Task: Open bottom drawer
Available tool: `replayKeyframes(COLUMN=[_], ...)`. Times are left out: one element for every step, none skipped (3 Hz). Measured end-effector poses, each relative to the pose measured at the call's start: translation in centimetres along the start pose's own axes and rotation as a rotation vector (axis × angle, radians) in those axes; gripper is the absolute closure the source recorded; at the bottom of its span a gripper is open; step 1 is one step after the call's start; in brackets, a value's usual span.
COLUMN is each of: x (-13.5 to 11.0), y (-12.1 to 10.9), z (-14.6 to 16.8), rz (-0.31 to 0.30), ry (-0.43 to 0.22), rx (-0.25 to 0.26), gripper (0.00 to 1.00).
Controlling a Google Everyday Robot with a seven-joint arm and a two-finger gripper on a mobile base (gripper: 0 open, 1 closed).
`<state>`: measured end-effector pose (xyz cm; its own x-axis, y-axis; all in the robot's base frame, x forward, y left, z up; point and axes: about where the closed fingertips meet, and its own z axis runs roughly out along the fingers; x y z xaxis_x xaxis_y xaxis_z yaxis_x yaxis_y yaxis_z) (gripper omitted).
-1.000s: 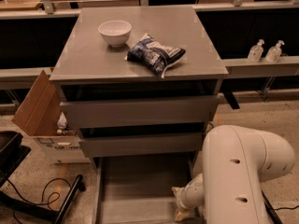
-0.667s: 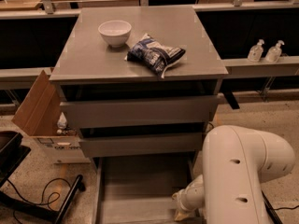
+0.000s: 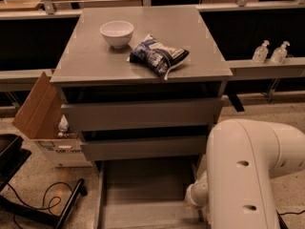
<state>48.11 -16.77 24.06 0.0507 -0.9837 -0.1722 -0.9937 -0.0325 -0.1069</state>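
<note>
Jutting toward the camera at floor level, the bottom drawer (image 3: 143, 194) stands open below the two other grey fronts, its plain grey inside showing. The gripper (image 3: 194, 198) sits at the drawer's right edge, under the white arm (image 3: 248, 175) (spread or closed, I cannot tell). Left of the drawer, a cardboard box (image 3: 38, 111) and a black cable (image 3: 33, 199) crowd the speckled floor. On the cabinet top (image 3: 95, 56) rest a white bowl (image 3: 116, 32) and a snack bag (image 3: 158, 56).

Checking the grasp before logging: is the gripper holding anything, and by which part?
Cannot be told. The gripper sits low at the right edge of the pulled-out bottom drawer, mostly hidden by the arm.
</note>
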Motion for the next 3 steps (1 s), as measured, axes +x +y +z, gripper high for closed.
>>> replayKeyframes(x=[3.0, 5.3, 7.8], y=[-1.9, -1.7, -0.3], z=[-7.0, -14.3, -21.7], rz=[-0.027, -0.01, 0.049], ry=[0.17, 0.335, 0.434], rx=[0.002, 0.0, 0.026], gripper=[1.0, 1.0, 1.0])
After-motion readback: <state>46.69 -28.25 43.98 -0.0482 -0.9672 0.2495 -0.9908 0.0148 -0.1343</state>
